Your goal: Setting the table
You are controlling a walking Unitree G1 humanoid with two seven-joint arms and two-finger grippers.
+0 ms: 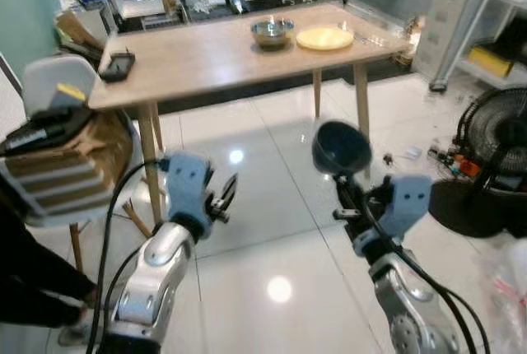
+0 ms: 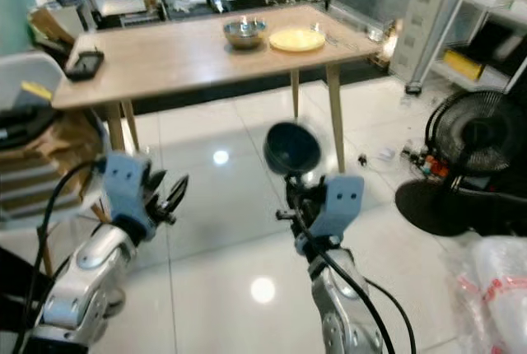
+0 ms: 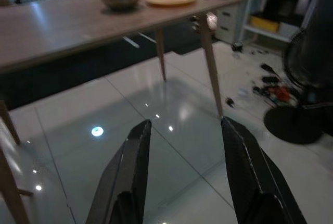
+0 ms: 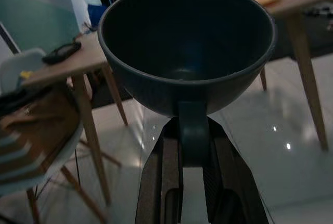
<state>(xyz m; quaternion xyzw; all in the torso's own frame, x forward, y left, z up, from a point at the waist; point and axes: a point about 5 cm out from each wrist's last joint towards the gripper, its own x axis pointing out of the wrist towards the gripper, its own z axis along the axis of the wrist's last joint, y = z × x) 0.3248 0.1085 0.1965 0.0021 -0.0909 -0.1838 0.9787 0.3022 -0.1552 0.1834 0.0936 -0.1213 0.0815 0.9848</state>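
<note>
Carrying the dark blue bowl (image 1: pixel 342 147) by its handle, clenched in my right pincer (image 1: pixel 352 202), held over the floor well short of the counter (image 1: pixel 206 53). I keep it level while walking up, then should set it on bare wood near the yellow plate (image 1: pixel 324 38) and metal bowl (image 1: pixel 272 32). Left pincer (image 1: pixel 224 197) is released, carrying nothing.

A light wooden table (image 1: pixel 222 53) on splayed legs is standing on a glossy white tiled floor (image 1: pixel 272 239). A metal bowl (image 1: pixel 272 32) is sitting near the table's 1 o'clock edge, with a yellow plate (image 1: pixel 324 38) just beside it at 3 o'clock. A black phone (image 1: pixel 118 66) is lying toward the table's 9 o'clock end.
</note>
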